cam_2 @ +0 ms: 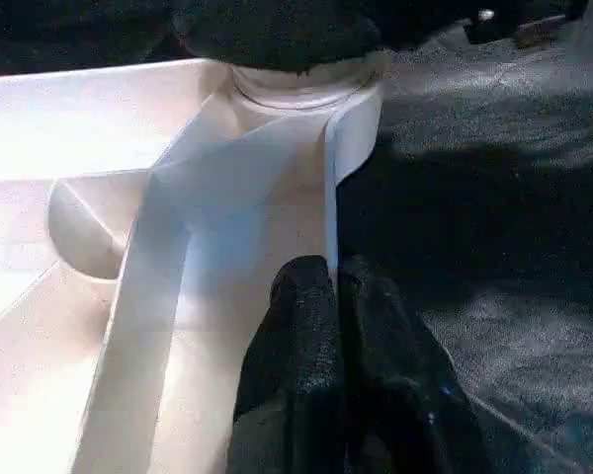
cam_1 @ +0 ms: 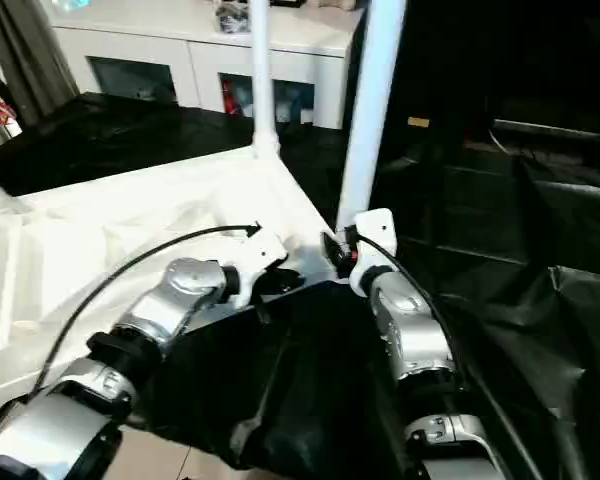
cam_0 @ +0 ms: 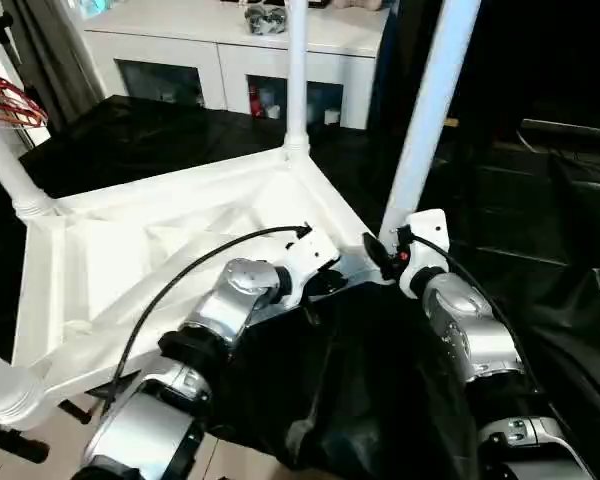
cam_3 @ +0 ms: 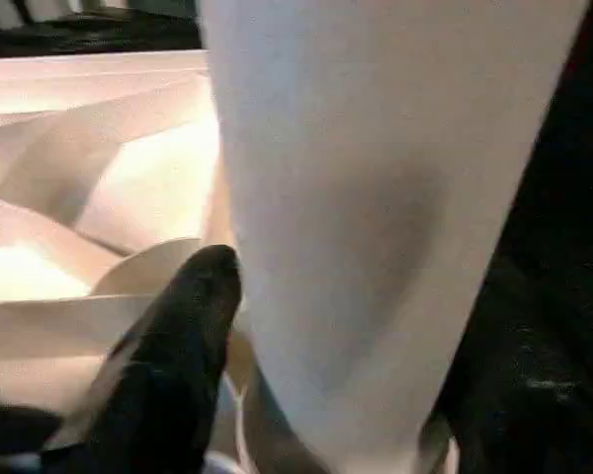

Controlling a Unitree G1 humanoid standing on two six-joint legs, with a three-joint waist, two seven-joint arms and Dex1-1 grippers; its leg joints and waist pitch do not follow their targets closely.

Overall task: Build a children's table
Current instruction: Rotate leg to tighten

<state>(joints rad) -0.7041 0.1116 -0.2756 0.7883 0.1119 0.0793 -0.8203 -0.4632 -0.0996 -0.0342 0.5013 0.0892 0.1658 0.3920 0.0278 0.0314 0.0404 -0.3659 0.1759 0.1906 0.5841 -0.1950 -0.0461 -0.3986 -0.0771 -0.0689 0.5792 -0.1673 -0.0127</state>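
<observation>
The children's table (cam_0: 170, 250), upside down at frame centre-left on the black-draped surface (cam_0: 160, 140), looks light, rigid and slick; hold its near leg (cam_0: 430, 110) low by the socket, where your right gripper (cam_0: 380, 255) stands parted beside it, left gripper (cam_2: 331, 296) clenched on the tabletop's rim.

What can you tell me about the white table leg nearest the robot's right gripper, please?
The leg is a long, smooth white tube that looks like plastic. It rises slightly tilted from the near right corner of the upturned tabletop, and its upper end runs out of the picture. The right gripper sits at its base; one black finger lies against the tube. Whether the leg is fully seated in its socket cannot be seen.
</observation>
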